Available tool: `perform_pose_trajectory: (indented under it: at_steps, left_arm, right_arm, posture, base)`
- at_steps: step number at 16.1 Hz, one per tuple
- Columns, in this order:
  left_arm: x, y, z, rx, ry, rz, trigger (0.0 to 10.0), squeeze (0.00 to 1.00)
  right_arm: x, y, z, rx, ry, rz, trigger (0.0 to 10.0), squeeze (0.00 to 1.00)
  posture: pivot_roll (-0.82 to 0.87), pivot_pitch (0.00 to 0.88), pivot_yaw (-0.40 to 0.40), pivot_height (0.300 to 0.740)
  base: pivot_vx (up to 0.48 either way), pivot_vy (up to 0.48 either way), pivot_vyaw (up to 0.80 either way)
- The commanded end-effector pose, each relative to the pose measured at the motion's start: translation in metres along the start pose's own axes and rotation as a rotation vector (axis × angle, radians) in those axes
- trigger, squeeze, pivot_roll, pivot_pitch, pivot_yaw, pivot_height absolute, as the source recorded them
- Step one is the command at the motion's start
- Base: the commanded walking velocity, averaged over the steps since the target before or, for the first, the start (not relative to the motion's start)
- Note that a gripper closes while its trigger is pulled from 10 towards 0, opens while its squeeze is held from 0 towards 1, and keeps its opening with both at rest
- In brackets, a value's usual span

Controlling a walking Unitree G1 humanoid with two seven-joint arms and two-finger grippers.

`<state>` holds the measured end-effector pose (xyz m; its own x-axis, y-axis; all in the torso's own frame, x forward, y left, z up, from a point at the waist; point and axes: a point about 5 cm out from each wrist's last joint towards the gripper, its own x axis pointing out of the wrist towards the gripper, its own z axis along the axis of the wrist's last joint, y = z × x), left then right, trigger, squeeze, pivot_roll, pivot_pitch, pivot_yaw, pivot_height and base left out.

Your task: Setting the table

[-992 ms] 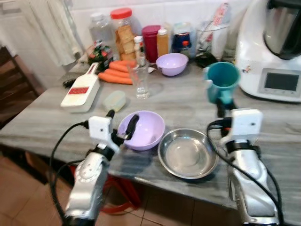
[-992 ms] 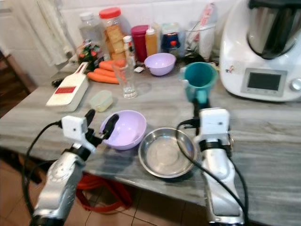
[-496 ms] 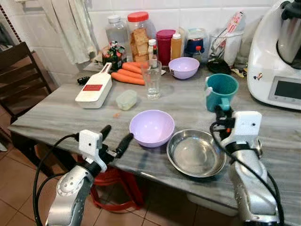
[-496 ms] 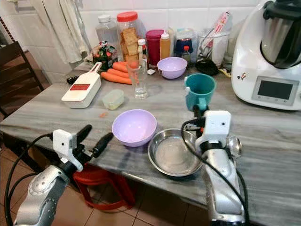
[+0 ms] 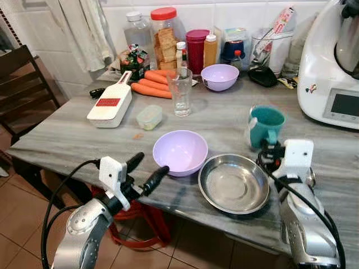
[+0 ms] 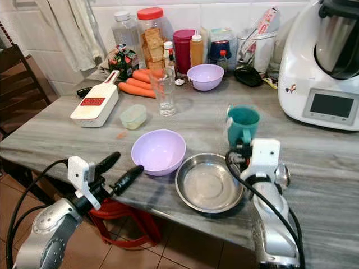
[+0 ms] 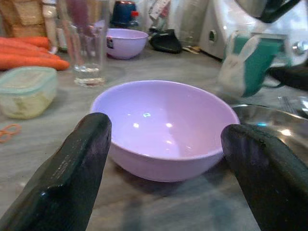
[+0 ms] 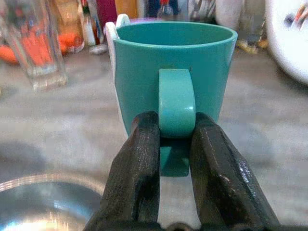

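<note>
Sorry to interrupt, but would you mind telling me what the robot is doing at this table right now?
It is setting the table. The right claw is shut on the handle of the teal mug, which is held in the air just behind the metal bowl. The left claw is open at the table's near edge, pointing at the lilac bowl without touching it.

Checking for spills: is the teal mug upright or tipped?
Upright: the teal mug is held above the table, rim up, handle pinched by the right end effector.
</note>
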<state>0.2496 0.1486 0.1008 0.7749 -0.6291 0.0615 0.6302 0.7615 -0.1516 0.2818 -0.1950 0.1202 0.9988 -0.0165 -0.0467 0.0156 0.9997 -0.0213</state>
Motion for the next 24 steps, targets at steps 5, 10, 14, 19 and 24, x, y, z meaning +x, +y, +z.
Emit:
perform_pose_trajectory:
  at_steps: [5,10,14,19,24]
  left_arm:
    - [-0.006,-0.002,0.005,-0.020,0.005,-0.089,10.0,0.00]
    - [-0.007,-0.007,0.003,-0.049,0.032,-0.169,10.0,0.00]
    - [-0.006,-0.008,0.003,-0.051,0.033,-0.178,10.0,0.00]
    - [-0.005,-0.007,0.003,-0.046,0.030,-0.178,10.0,0.00]
    - [0.001,0.002,0.011,-0.014,-0.036,-0.082,10.0,0.00]
  right_arm:
    - [0.000,0.005,-0.005,0.001,0.026,0.056,10.0,0.00]
    - [-0.003,0.008,-0.011,0.001,0.051,0.080,10.0,0.33]
    - [-0.005,0.008,-0.012,-0.019,0.053,0.082,10.0,1.00]
    - [-0.007,0.014,0.000,-0.038,-0.011,0.087,10.0,1.00]
    - [-0.014,0.024,0.014,-0.060,-0.123,0.090,10.0,1.00]
  posture:
    - [-0.10,0.012,0.109,0.740]
    - [-0.10,0.011,0.110,0.740]
    - [-0.11,0.007,0.111,0.740]
    - [-0.11,0.000,0.110,0.740]
    - [-0.11,0.000,0.114,0.740]
  base:
    - [0.000,0.000,0.00]
    - [0.000,0.000,0.00]
    - [0.000,0.000,0.00]
    - [0.000,0.000,0.00]
    - [0.000,0.000,0.00]
